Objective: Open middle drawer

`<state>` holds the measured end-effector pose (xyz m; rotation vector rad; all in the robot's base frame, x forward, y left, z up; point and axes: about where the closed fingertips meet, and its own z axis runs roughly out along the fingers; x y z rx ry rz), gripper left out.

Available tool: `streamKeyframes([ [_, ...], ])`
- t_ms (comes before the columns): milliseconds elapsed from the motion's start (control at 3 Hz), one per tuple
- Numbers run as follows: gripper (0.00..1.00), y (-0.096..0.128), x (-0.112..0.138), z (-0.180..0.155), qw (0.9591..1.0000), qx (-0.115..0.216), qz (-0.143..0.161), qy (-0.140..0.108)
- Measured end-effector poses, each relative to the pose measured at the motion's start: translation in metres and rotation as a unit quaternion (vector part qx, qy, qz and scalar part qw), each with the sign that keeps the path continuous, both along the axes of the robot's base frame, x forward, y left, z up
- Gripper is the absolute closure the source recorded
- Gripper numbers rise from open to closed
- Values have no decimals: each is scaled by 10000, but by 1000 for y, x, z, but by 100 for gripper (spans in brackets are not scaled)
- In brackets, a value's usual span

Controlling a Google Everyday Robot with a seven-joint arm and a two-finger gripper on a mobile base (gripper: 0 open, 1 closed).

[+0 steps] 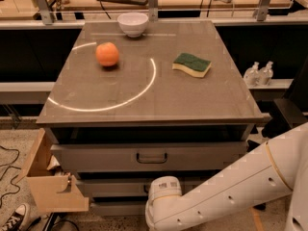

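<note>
The robot's white arm [231, 191] is reaching in from the lower right, low in front of the grey cabinet [144, 95]. The gripper [162, 184] at its end is moving down in front of the middle drawer [110, 186], covering most of the panel's centre, where the handle is. Whether it is closed on anything cannot be told, since the wrist housing is hiding it. The middle drawer is showing as a low grey strip directly beneath the taller top drawer [96, 157], whose dark handle [151, 157] is standing clear above the wrist. The lowest drawer [115, 207] is peeking out just under it. On the cabinet top, an orange [107, 54] is resting at the back left, a white bowl [133, 23] is sitting at the rear edge, and a green-and-yellow sponge [191, 64] is lying to the right. A cardboard box [48, 186] is standing on the floor just beside the cabinet's left side.
</note>
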<state>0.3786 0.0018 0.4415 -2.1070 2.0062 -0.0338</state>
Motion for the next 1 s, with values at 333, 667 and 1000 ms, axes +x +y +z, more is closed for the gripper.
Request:
streamKeyframes([
  [333,0,18,3,-26,9999,24,45,126],
  [667,0,16,12,-32,10000,-47,26,79],
  [1000,0,7,24,-34,9998,-179,-10,7],
])
